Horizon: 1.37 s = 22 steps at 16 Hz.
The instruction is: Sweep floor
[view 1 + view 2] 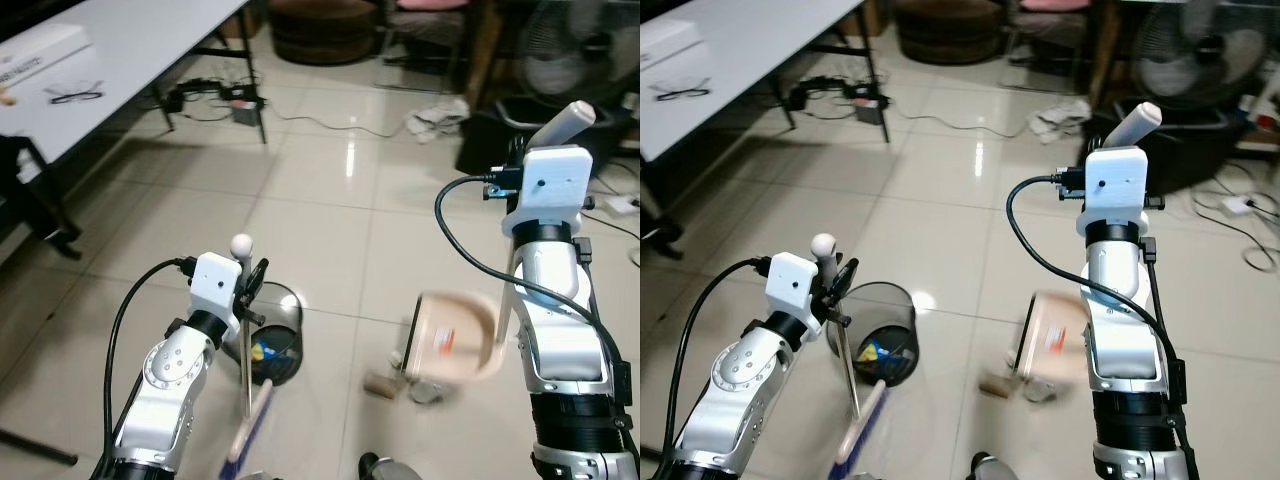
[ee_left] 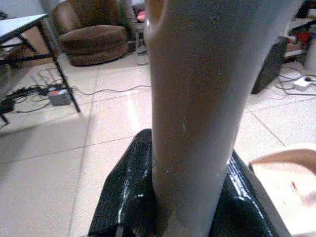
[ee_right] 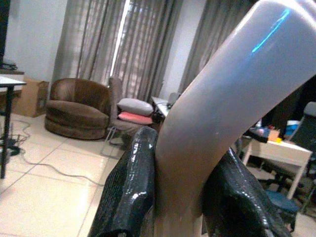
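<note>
1. The left pincer (image 1: 252, 285) is sitting in the lower left of the head view, its black fingers (image 2: 123, 197) closing around the broom handle (image 1: 245, 350), a thin pole with a white knob on top.
2. The broom (image 1: 250, 420) is running down toward the bottom edge of the frame, its blue-and-pink bristles blurring beside the trash bin (image 1: 283, 318).
3. The trash bin, a dark mesh one with coloured scraps inside, is standing on the tiled floor (image 1: 330, 200) just right of the left pincer.
4. The right pincer (image 3: 177, 197) is gripping the pale curved dustpan handle (image 1: 566, 125) in the upper right of the head view, both fingers pressing against it.
5. The dustpan (image 1: 450, 338), beige and blurred, is hanging low at centre right, above small debris (image 1: 380, 383) lying on the floor.
6. A white table (image 1: 120, 60) is filling the upper left corner, with a fan (image 1: 570, 50) standing at the upper right.
</note>
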{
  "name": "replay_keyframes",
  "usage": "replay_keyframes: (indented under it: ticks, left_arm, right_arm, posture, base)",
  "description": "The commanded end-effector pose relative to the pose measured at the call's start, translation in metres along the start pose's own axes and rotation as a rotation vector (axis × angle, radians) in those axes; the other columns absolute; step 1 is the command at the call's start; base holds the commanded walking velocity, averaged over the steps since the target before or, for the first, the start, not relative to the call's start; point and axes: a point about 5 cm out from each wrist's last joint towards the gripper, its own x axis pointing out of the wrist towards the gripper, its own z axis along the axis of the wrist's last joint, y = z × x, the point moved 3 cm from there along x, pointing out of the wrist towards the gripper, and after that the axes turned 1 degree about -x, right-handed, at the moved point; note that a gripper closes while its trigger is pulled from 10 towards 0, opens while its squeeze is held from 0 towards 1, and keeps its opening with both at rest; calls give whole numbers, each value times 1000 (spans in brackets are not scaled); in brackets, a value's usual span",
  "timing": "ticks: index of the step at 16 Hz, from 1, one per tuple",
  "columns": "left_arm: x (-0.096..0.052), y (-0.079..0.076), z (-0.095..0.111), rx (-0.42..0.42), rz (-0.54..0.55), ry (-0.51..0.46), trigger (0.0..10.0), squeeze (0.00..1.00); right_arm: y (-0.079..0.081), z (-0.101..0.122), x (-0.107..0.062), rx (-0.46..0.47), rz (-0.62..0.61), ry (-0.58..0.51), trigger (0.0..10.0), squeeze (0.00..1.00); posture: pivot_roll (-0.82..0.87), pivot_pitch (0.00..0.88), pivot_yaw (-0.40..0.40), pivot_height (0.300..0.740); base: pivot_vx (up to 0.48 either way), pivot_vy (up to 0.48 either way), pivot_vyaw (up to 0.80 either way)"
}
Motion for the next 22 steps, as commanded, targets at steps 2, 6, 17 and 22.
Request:
replay_keyframes:
  ticks: [2,6,17,22]
  left_arm:
    - [-1,-3,-4,-21,-35,23,10000,0]
    - [-3,-2,-6,-49,-55,35,10000,0]
    - [-5,5,2,23,42,-18,10000,0]
    - [4,2,8,39,55,-48,10000,0]
  right_arm:
    - [10,5,-8,11,49,-13,10000,0]
    - [23,-20,-26,83,91,125,10000,0]
    - [25,-33,-40,52,100,193,10000,0]
    - [33,-41,-44,53,96,217,10000,0]
  posture:
    - [-24,62,60,740]
    - [-22,60,56,740]
    - [-31,39,62,740]
    - [-30,37,64,740]
  base:
    - [0,0,-800]
    - [0,0,-800]
    - [0,0,-800]
    - [215,0,-160]
